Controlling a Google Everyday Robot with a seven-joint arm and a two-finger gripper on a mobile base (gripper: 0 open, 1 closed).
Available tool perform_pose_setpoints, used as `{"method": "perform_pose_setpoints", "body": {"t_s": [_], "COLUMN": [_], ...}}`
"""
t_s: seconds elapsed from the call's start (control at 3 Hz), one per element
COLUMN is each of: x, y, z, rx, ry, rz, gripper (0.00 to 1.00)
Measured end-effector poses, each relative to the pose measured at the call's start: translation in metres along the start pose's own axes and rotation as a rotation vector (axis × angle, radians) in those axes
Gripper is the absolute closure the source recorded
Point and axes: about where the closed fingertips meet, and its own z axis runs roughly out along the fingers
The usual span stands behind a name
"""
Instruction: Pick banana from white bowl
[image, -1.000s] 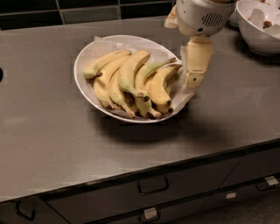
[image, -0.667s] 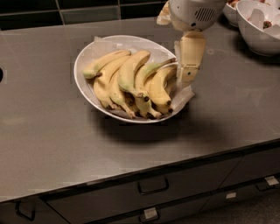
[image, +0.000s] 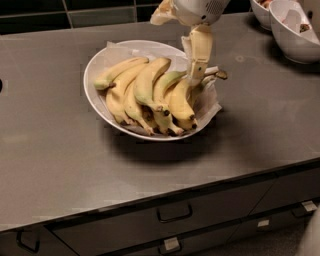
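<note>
**Banana** (image: 179, 102): thick, curved, yellow with a faint green cast toward the neck, dark tip pointing at the near rim. Lies on the right side of the bunch inside the white bowl (image: 97, 60), neck end raised toward the back, directly under the gripper. Leans against a slimmer banana with a green neck (image: 169, 81) on its left.

**Gripper** (image: 196, 78): cream-coloured, hangs down from a white wrist housing (image: 197, 7) at the top edge. Lower end at the banana's neck, touching or just above it (cannot tell which). Open or closed: open.

**White bowl**: wide, shallow, oval, glossy. Lined with crumpled white paper (image: 212, 100), bunched over the right rim. Holds several more yellow bananas (image: 125, 85) fanned to the left, tips gathered at the near rim. Sits near the middle of the counter, shadow to the front and right.

**Dark stem** (image: 220, 75): pokes out past the right rim, just beside the gripper.

**Counter** (image: 60, 165): grey, matt.

**Smaller white bowls** (image: 295, 40): two, at the far right corner, well apart from the white bowl.

**Tiled wall** (image: 75, 12): dark, behind the counter.

**Drawers** (image: 175, 212): below the front edge, with dark handles.
</note>
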Motion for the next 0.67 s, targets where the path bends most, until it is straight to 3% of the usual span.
{"method": "perform_pose_setpoints", "body": {"t_s": [0.33,0.67], "x": [-0.0098,-0.0098], "y": [-0.0228,-0.0228], "z": [0.0012,0.0012], "rx": [0.071,0.071], "ry": [-0.046,-0.046], "rz": [-0.025,-0.025], "gripper": [0.00,0.00]}}
